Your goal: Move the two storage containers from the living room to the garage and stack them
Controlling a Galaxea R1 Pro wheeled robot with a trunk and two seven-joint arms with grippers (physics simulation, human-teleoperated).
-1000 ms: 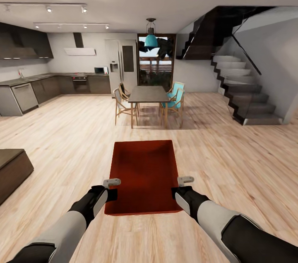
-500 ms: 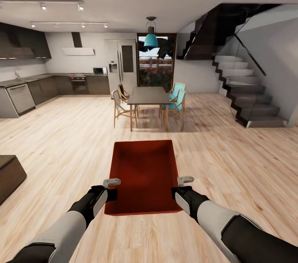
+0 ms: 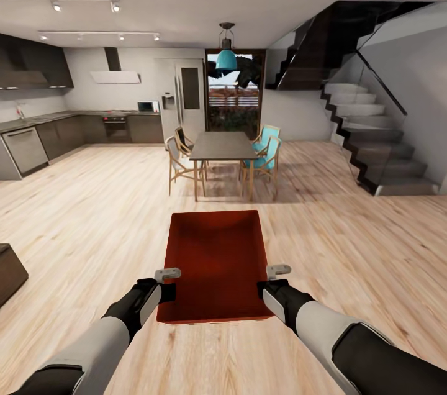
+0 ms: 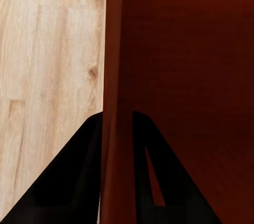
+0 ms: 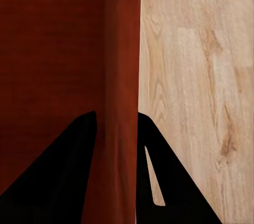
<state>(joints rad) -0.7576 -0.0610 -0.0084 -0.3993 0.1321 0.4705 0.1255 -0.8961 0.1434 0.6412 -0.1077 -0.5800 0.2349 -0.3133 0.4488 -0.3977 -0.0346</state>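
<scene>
As the view had crept forward toward the dining table (image 3: 222,145), the storage container (image 3: 215,264) stayed clamped between left gripper (image 3: 162,284) and right gripper (image 3: 273,281) — carried above wood floor (image 3: 93,221), garage not yet reached.

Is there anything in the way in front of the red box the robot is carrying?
Yes. Straight ahead of the storage container, across bare wood floor, stands a dining table with chairs around it. The left gripper and right gripper each clamp a side wall. The garage is not in sight.
</scene>
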